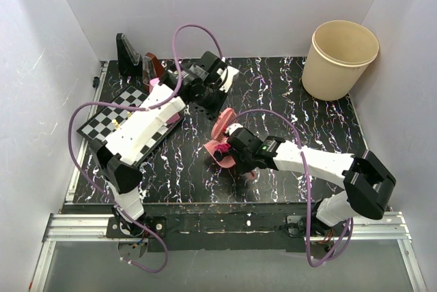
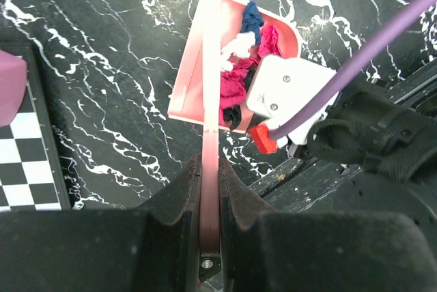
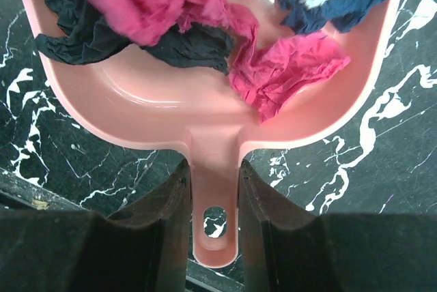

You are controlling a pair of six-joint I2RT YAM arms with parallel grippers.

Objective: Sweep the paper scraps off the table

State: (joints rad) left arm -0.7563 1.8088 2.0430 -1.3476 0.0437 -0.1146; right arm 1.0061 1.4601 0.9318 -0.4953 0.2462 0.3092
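The right gripper (image 3: pixel 214 179) is clamped on the dustpan (image 3: pixel 157 111) handle, so the pan contains the collected scraps (image 3: pixel 287 74) on the table (image 3: pixel 355 169). Farther, the left gripper (image 2: pixel 209 172) pinches a pink sweeper (image 2: pixel 210 67), edge-on at the pan. A bin (image 1: pixel 339 56) stands far right.

You have plain white walls (image 1: pixel 273 5) closing in the table (image 1: pixel 287 94) on its left, far and right sides. Along its near edge runs an aluminium rail (image 1: pixel 75 227), with a grey floor (image 1: pixel 225 271) below. The light is even and soft, and the shadows are faint.
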